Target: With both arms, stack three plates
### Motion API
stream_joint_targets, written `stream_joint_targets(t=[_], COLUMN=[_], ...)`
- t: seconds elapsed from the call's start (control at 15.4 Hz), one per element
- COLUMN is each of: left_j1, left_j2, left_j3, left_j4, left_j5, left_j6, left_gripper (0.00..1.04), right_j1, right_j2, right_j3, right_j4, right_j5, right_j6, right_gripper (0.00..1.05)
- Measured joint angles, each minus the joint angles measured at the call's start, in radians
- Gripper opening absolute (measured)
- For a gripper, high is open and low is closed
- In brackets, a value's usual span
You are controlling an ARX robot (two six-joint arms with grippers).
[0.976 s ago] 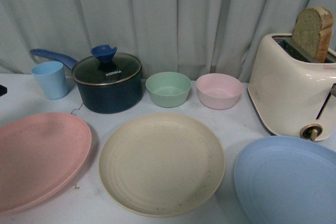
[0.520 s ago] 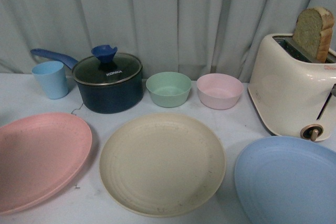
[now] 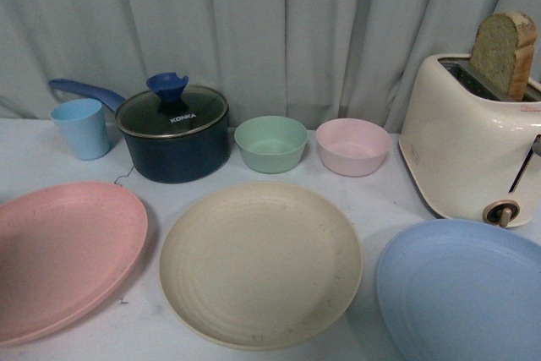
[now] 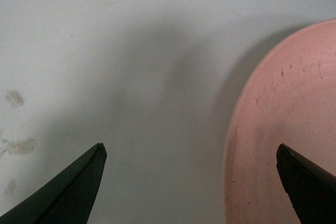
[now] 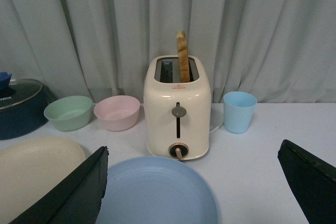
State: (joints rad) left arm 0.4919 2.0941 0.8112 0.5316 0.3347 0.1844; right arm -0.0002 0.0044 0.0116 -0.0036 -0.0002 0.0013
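Observation:
Three plates lie in a row on the white table in the front view: pink plate [image 3: 59, 255] at the left, cream-beige plate [image 3: 260, 264] in the middle, light blue plate [image 3: 465, 289] at the right. No arm shows in the front view. My left gripper [image 4: 191, 153] is open, its jaws wide apart above the pink plate's [image 4: 286, 129] rim and the bare table beside it. My right gripper [image 5: 194, 163] is open and empty, above the near part of the light blue plate [image 5: 157, 192]; the cream plate [image 5: 37, 169] shows beside it.
Behind the plates stand a light blue cup [image 3: 80, 128], a dark lidded pot [image 3: 173, 131], a green bowl [image 3: 270, 143], a pink bowl [image 3: 352, 146] and a cream toaster [image 3: 469, 137] holding bread. A second blue cup [image 5: 239, 111] stands beside the toaster. Grey curtain behind.
A dark edge at the far left of the front view a second ago is gone. The plates have not moved.

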Motion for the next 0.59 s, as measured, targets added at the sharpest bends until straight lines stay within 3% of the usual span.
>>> stream_joint_targets(t=[0.26,0.33,0.59], left_j1=[-0.005,-0.005,-0.013], left_j2=[0.018,0.022,0.025], left_j3=[-0.014,-0.018,-0.032], left_j4=[0.039,0.042,0.054], left_j5=[0.009,0.009,0.010], left_j6=[0.000,0.000,0.000], left_gripper=[0.98,0.93,0.35], right_j1=[0.000,0.000,0.000], right_j2=[0.000,0.000,0.000], right_j3=[0.000,0.000,0.000], right_j4=[0.000,0.000,0.000], right_j5=[0.000,0.000,0.000], right_j6=[0.000,0.000,0.000], right_gripper=[0.98,0.98,0.98])
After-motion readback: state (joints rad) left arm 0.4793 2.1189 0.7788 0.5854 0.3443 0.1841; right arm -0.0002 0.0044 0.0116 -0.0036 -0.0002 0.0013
